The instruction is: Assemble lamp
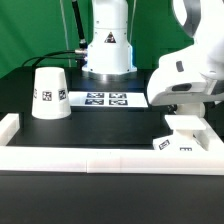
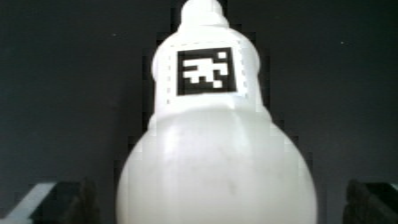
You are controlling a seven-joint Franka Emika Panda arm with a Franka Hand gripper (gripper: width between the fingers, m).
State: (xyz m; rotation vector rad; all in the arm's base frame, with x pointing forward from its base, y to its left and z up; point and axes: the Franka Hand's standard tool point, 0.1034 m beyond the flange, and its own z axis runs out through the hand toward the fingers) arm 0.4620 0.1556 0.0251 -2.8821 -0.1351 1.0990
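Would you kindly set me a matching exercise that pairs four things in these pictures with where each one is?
Things:
1. shade
2. marker board
3. base
4. bulb

Places:
A. fills the wrist view, with its tag facing the camera
B. on the exterior view's left, standing wide end down
C. on the exterior view's right, near the front
D. lying flat in the middle of the exterior view

Pairs: 1-B, 2-D, 3-C, 4-A

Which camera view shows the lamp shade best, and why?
The exterior view: the shade stands whole on the table, wide end down, with one tag facing the camera. The wrist view shows none of it; the bulb fills that picture.
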